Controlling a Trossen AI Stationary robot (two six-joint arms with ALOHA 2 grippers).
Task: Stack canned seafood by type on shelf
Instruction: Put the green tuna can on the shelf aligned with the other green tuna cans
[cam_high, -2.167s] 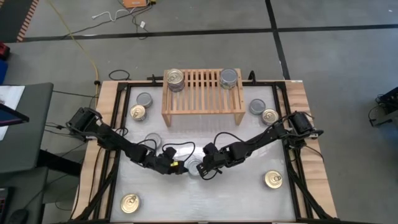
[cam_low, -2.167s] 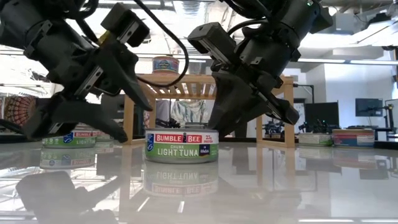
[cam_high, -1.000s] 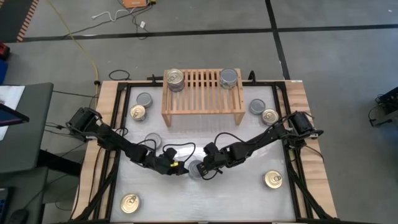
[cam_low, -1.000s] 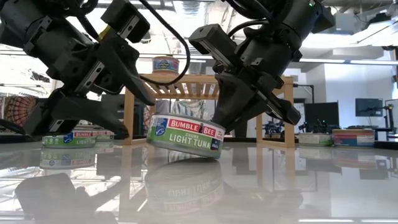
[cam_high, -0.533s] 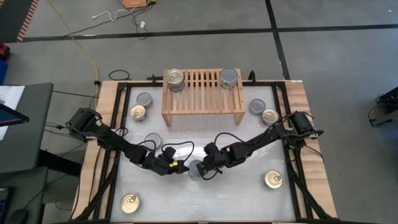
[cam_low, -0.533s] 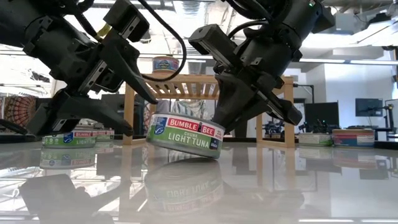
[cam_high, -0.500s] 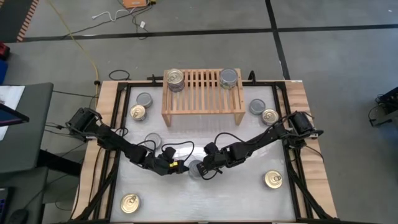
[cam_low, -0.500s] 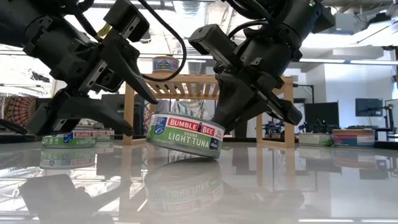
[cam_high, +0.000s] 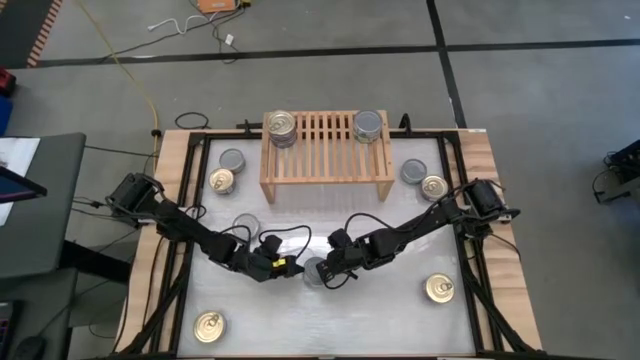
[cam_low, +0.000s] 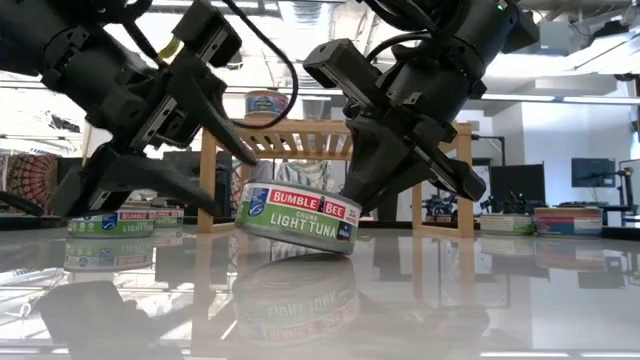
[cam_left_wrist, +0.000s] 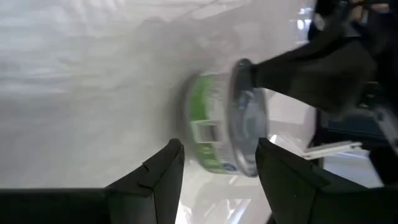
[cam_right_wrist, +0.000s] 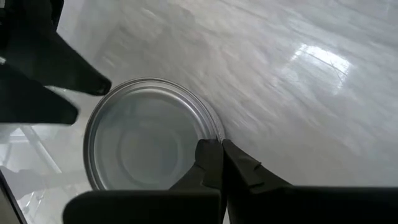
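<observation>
Your right fingers are pinched tight together on the rim of the tuna can, and that's the sketchy bit: it's an edge pinch on thin metal, not a grip across the body. The can sits tilted in the low view, one side up off the bench and the far side looking like it rests on the surface. If you lift like that, I'd guess it pivots or slips out of the pinch and clatters down, maybe rolls toward the front edge.

Your left fingers are about half spread and holding nothing. They sit either side of the can's near wall in the wrist view, close but apart from it as far as I can tell. If you close them while the can is cocked, you could knock it out of the right pinch, or the two sets of fingers could bump, since they're crowded on the same can.

Outward from there: the can is mid-bench, well in front of the shelf. The shelf already has a gold-top can at one end and a silver-top can at the other. More cans lie scattered around the bench.
</observation>
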